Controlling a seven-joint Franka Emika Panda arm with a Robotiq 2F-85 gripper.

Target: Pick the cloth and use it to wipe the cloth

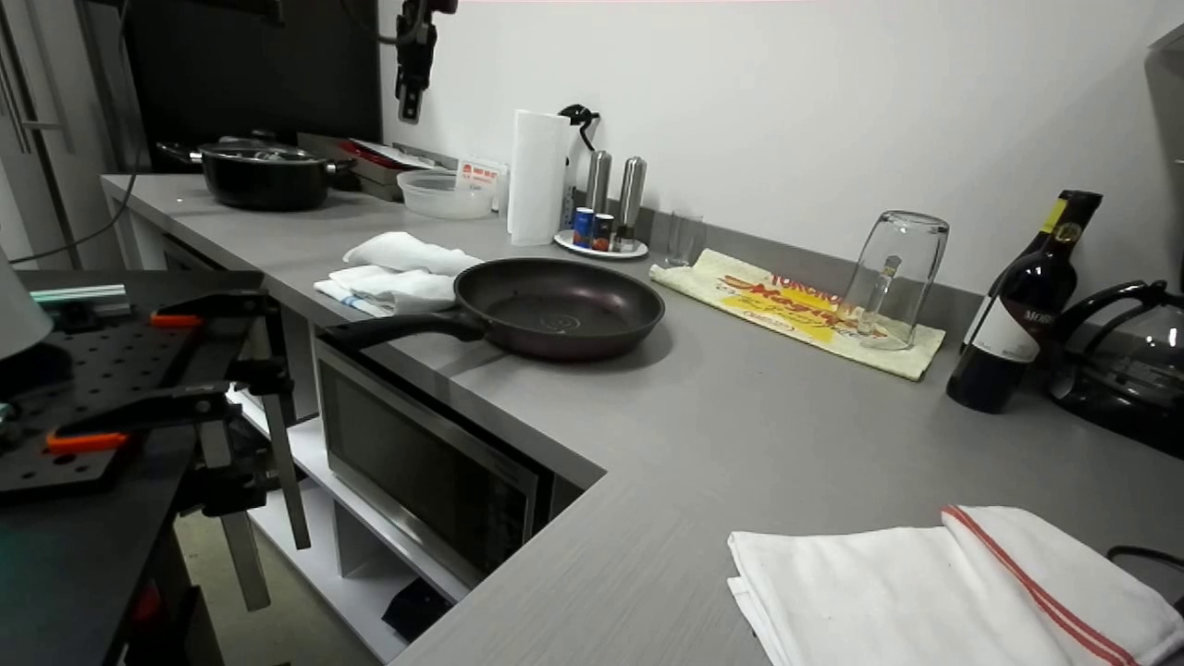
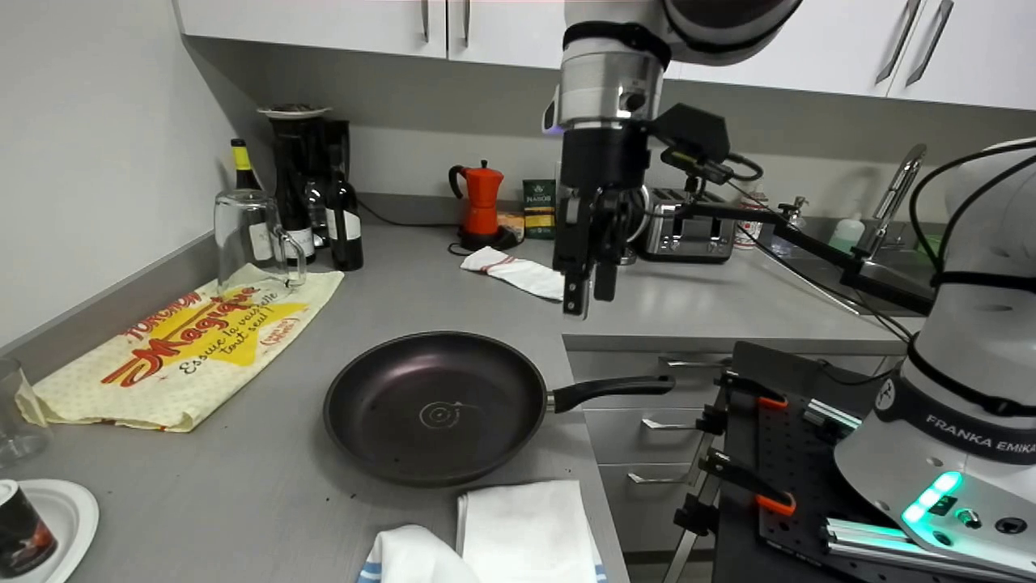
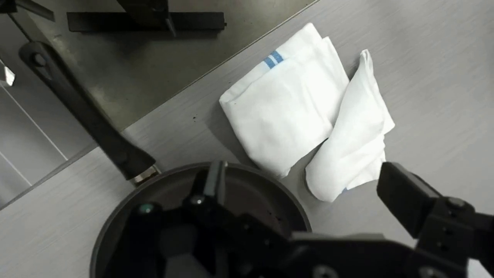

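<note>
The white fabric cloth with blue stripes (image 3: 281, 108) lies folded near the edge of the grey counter (image 3: 444, 96), a bunched white fabric piece (image 3: 351, 143) alongside; I cannot tell whether the two are one. Counter surface runs on past the bunched piece. Just beside the cloth sits the round dark frying pan (image 2: 437, 409), its black handle (image 2: 619, 389) jutting over the edge. The black two-fingered gripper (image 3: 305, 177) hangs well above, fingers spread.
</note>
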